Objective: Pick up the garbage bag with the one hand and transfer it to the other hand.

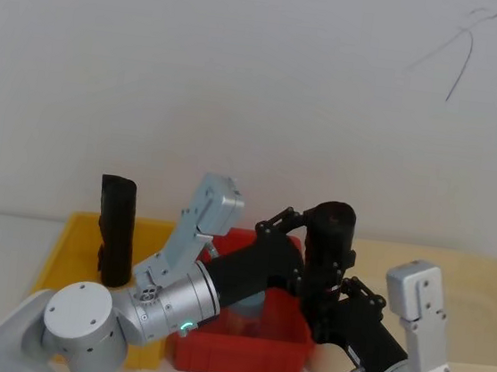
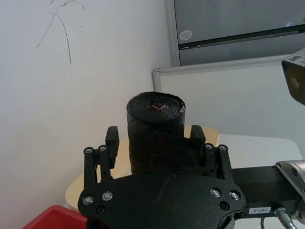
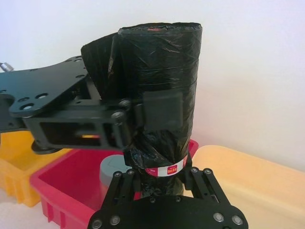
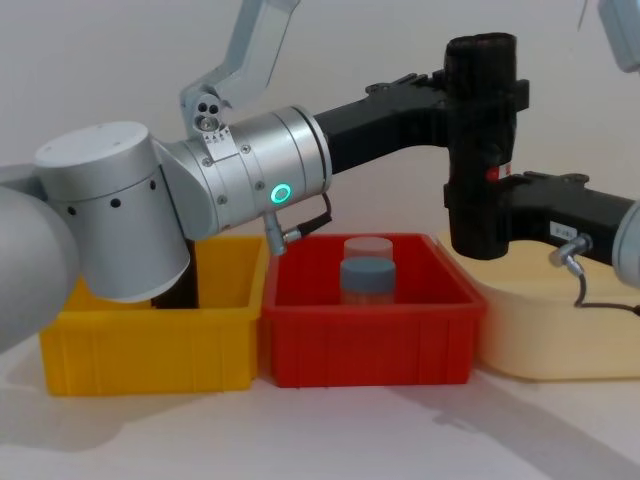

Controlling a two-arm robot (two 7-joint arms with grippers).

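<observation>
The garbage bag (image 4: 482, 90), a tall black roll with a red-and-white label (image 3: 169, 169) low on its side, hangs upright in the air above the gap between the red bin and the cream tray. My left gripper (image 4: 478, 100), on the silver arm with the green ring light (image 4: 283, 193), is open around the roll's upper half; both pads stand clear of the plastic. My right gripper (image 3: 162, 179) comes in from the right and clasps the roll's lower end just below the label, where the plastic is pinched narrow.
Below stand a yellow bin (image 4: 150, 350) with a slimmer black roll (image 1: 118, 229), a red bin (image 4: 370, 345) holding a grey-lidded jar (image 4: 368, 275), and a cream tray (image 4: 560, 340). A white wall is close behind.
</observation>
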